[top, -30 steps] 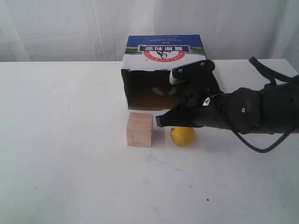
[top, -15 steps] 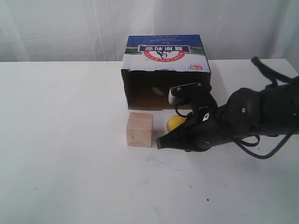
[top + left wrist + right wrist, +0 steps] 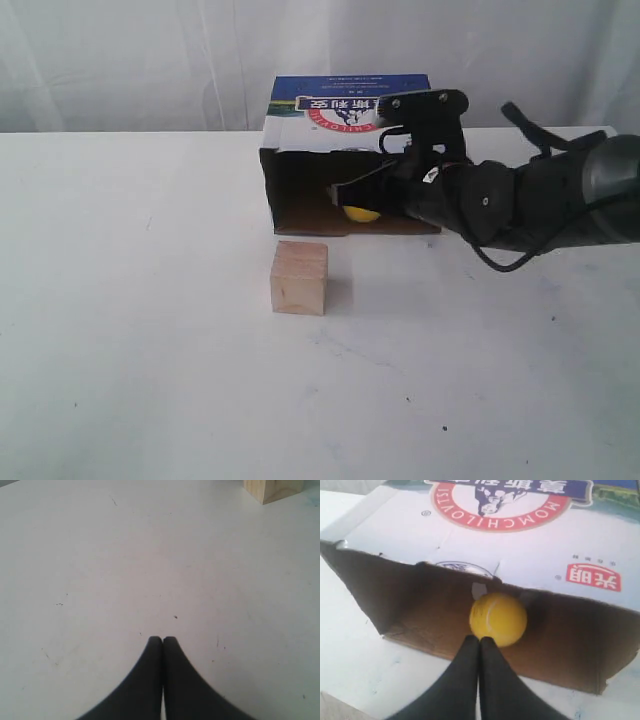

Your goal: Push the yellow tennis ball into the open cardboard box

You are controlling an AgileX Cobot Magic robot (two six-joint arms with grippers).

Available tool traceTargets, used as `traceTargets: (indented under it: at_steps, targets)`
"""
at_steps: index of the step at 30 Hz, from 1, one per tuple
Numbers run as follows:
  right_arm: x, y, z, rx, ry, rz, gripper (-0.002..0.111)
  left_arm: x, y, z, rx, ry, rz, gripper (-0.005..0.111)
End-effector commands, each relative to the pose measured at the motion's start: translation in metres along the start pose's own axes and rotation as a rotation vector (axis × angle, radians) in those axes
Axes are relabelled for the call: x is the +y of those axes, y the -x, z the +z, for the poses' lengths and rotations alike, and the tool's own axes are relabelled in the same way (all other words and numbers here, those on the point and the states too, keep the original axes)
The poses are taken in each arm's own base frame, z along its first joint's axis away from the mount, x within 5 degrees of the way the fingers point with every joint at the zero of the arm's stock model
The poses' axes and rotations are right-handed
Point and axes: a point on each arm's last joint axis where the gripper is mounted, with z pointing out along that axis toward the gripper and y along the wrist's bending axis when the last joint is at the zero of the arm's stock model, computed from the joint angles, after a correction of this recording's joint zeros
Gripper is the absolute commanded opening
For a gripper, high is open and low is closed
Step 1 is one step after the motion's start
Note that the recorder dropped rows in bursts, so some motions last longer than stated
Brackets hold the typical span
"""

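The yellow tennis ball (image 3: 360,213) (image 3: 498,619) lies inside the open cardboard box (image 3: 345,125) (image 3: 520,550), on its brown floor just past the opening. My right gripper (image 3: 340,190) (image 3: 479,639) is shut, and its tips touch the near side of the ball at the box mouth. The box lies on its side with the printed top up and the red oval logo showing. My left gripper (image 3: 162,639) is shut over bare white table, far from the ball and out of the exterior view.
A pale wooden cube (image 3: 299,277) (image 3: 272,489) stands on the white table (image 3: 150,330) in front of the box's left part. The right arm's dark body and cable (image 3: 530,195) stretch along the box's right side.
The right gripper swept from in front of the ball toward the box, and the ball rolled from the table beside the cube into the box opening.
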Motion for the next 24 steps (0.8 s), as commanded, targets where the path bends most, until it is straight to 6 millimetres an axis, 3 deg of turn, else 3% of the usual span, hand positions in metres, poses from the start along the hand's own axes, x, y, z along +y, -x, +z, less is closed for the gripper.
traceTargets:
  at_steps: [1, 6, 11, 13, 15, 18, 21, 23, 24]
  targets:
    - [-0.003, -0.024, -0.006, 0.146, 0.005, 0.030, 0.000, 0.000, -0.001, 0.000, 0.002, -0.006, 0.002, 0.000]
    - [-0.003, -0.031, -0.009, 0.187, 0.012, 0.012, 0.000, 0.000, -0.001, 0.000, 0.002, -0.006, 0.002, 0.000]
    - [-0.013, -0.021, -0.015, 0.166, 0.009, -0.126, 0.000, 0.000, -0.001, 0.000, 0.002, -0.006, 0.002, 0.000]
    - [-0.036, -0.015, -0.020, 0.192, -0.024, -0.131, 0.000, 0.000, -0.001, 0.000, 0.002, -0.006, 0.002, 0.000]
    - [-0.074, -0.012, -0.029, 0.257, -0.077, -0.065, 0.000, 0.000, -0.001, 0.000, 0.002, -0.006, 0.002, 0.000]
    - [-0.157, -0.024, -0.054, 0.436, -0.195, -0.017, 0.000, 0.000, -0.001, 0.000, 0.002, -0.006, 0.002, 0.000]
    - [-0.227, -0.051, -0.100, 0.666, -0.371, 0.230, 0.000, 0.000, -0.001, 0.000, 0.002, -0.006, 0.002, 0.000]
    - [-0.248, -0.061, -0.124, 0.716, -0.476, 0.480, 0.000, 0.000, -0.001, 0.000, 0.002, -0.006, 0.002, 0.000]
    - [-0.249, -0.064, -0.132, 0.758, -0.474, 0.509, 0.000, 0.000, -0.001, 0.000, 0.002, -0.006, 0.002, 0.000]
